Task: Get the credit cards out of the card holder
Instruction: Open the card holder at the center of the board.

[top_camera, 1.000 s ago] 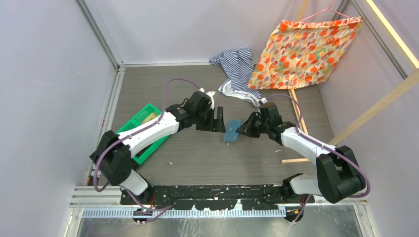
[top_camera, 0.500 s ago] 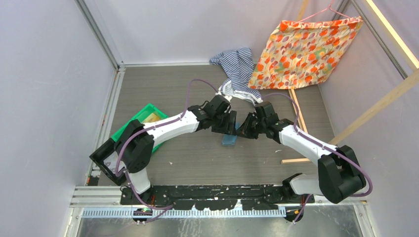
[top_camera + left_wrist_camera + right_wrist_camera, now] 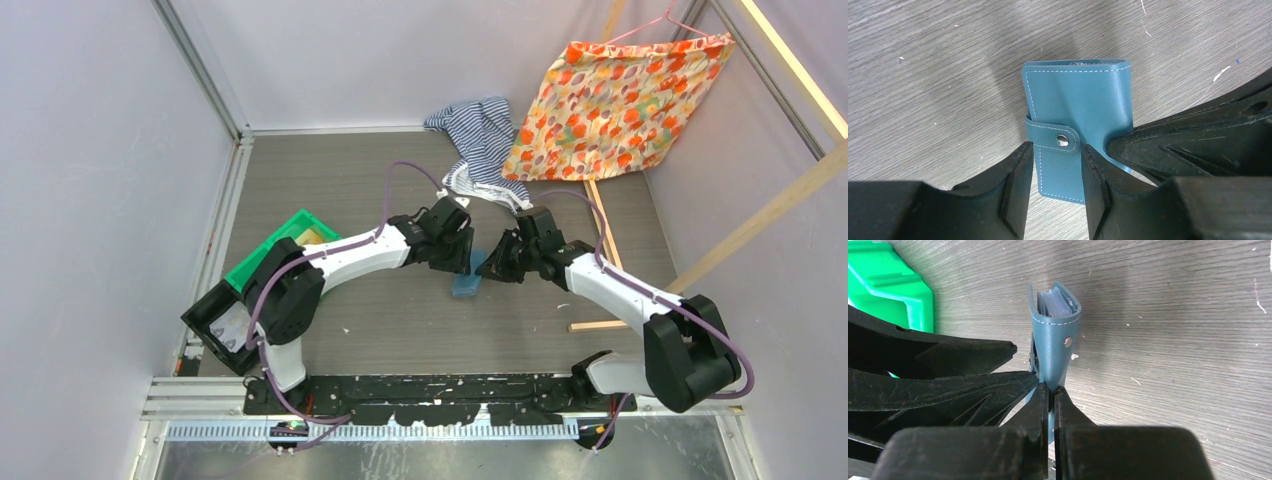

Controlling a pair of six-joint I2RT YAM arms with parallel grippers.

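The slate-blue card holder [image 3: 464, 284] is held in the air above the table, its strap snapped shut. My right gripper [image 3: 1050, 387] is shut on its lower edge and holds it upright [image 3: 1054, 335]. Thin pale edges [image 3: 1053, 302] show inside its open top; I cannot tell whether they are the credit cards or sleeves. My left gripper [image 3: 1055, 147] is open, one finger at each end of the strap tab with the snap [image 3: 1062, 140], against the holder's face [image 3: 1083, 95]. In the top view both grippers [image 3: 462, 255] [image 3: 492, 265] meet at the holder.
A green bin [image 3: 290, 250] sits to the left, behind the left arm, and its corner [image 3: 893, 280] shows in the right wrist view. A striped cloth [image 3: 480, 140] lies at the back and an orange floral cloth [image 3: 620, 100] hangs at the back right. Wooden sticks [image 3: 600, 240] lie at the right.
My left arm has swung right to the card holder, and its jaws have narrowed around the strap. The right gripper has kept its hold, shifting the holder slightly.
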